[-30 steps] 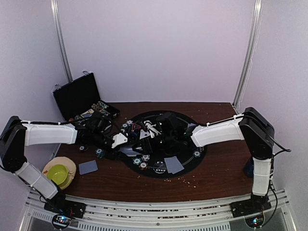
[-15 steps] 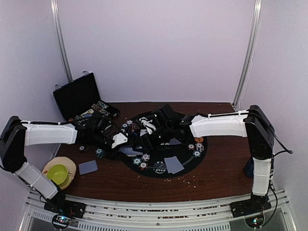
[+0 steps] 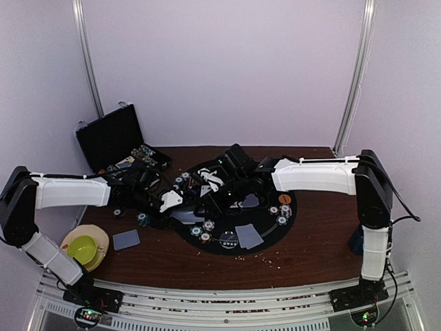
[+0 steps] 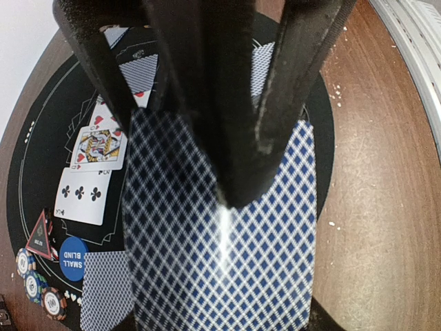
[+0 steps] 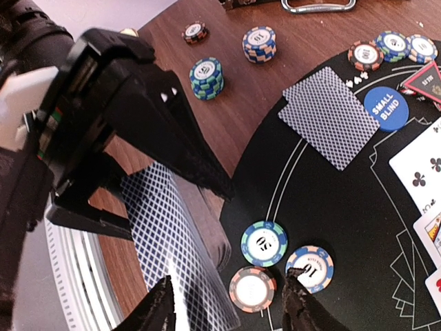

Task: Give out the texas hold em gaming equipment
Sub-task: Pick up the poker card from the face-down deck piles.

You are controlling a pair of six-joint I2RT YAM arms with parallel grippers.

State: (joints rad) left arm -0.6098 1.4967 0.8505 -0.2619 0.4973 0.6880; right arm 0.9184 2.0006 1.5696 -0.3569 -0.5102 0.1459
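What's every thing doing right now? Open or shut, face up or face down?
case, open, lid standing up.
left end effector, shut on the card deck, backs showing.
right end effector, open, holding nothing.
clubs card, face up.
lone card, face down.
small blind button, label up.

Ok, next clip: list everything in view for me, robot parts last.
table: one, brown wood, under everything
mat: one, black, round, table centre
case: one, black, open, far left
bowl: one, green, on tan plate, near left
chips: many, striped mixed colours, stacked on table and mat
small blind button: one, blue, on mat
face-up cards: at least three, white, on mat
face-down cards: several, blue-patterned, mat and table
deck: one, blue-patterned, in left gripper
left gripper: black, shut on deck
right gripper: black, open above chips on the mat
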